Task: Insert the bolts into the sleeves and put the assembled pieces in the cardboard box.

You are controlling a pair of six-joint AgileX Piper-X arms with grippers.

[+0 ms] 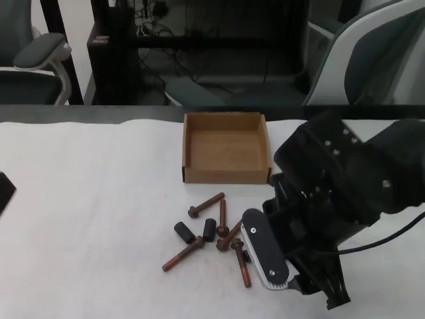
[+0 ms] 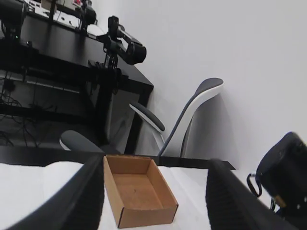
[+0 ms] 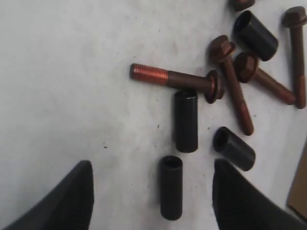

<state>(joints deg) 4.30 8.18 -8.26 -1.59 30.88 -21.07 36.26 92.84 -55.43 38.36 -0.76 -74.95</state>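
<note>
Fuzzy white cloth (image 1: 86,199) is strewn with coppery threaded bolts (image 3: 175,79) and black tubular sleeves (image 3: 185,120); left gripper (image 2: 154,164) and right gripper (image 3: 152,165) are held parted.

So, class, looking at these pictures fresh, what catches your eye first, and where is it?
A scatter of copper-coloured metal bolts and short black cylindrical sleeves lies loose on the white cloth, just on the near side of the empty open brown cardboard box. The bulky black right arm looms beside them, its open claw over the sleeves.
</note>
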